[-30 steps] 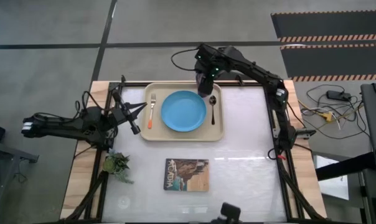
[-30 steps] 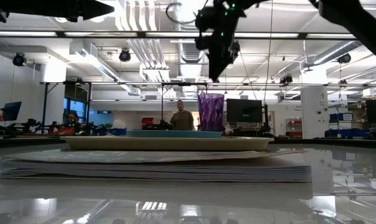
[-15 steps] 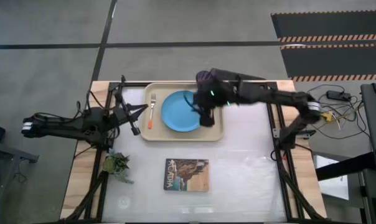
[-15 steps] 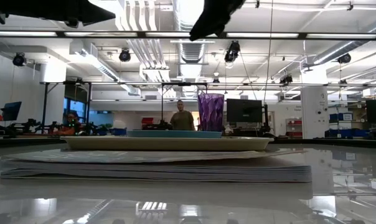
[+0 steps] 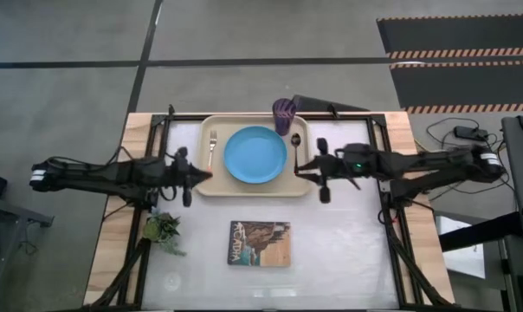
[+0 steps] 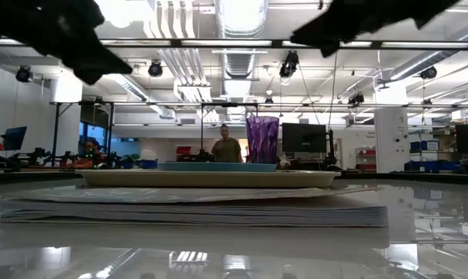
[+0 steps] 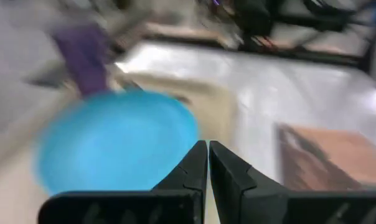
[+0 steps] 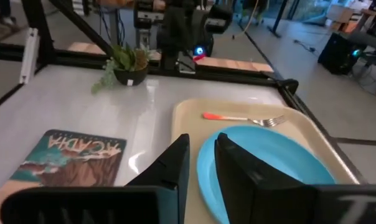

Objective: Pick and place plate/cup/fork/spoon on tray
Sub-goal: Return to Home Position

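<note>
Brown-covered book (image 5: 260, 243) lies nearest; beyond it we note the left gripper (image 7: 207, 146) clenched on nothing beside the tray (image 5: 220, 187) on its left, and the right gripper (image 8: 202, 142) narrowly parted and empty on its right. On the tray: fork (image 5: 211, 152), plate (image 5: 255, 155), spoon (image 5: 296, 152), and cup (image 5: 284, 113) at the far right corner. We judge the cup light, rigid and slick, best pinched across its wall.

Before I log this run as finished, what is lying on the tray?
The tray holds the plate, fork, spoon and cup. The tray floor under the plate and cup is hidden.
</note>
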You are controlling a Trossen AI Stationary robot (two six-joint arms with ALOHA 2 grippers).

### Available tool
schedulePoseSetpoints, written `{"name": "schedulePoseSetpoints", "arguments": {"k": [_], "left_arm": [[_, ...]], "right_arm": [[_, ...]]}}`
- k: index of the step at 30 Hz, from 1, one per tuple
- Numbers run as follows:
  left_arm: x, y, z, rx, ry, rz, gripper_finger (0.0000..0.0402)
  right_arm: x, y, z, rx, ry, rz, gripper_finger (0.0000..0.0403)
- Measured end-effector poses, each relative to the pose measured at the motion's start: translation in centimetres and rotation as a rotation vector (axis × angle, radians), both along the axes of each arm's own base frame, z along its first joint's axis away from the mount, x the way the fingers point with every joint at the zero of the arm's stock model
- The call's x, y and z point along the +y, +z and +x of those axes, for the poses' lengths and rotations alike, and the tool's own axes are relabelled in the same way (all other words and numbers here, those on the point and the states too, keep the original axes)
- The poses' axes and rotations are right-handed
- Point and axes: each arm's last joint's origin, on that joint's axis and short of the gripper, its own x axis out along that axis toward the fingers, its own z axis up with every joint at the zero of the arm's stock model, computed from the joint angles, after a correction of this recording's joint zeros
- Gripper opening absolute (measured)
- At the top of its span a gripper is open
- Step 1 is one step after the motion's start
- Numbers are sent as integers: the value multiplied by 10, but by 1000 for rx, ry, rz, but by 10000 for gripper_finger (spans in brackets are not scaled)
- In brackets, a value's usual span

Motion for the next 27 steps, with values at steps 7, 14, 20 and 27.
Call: {"name": "schedulePoseSetpoints", "arguments": {"k": [7,14,20,27], "left_arm": [[-7,-13,-8,79,-214,-77,0],[-5,-13,-30,0,-182,14,0],[-5,-20,-45,-107,-184,28,0],[-5,-30,-54,-182,-185,31,0]], "right_arm": [[3,-25,-51,-97,-7,39,52],[6,-37,-90,-198,-5,29,47],[8,-43,-119,-321,-1,10,47],[9,-55,-138,-418,4,-43,47]]}}
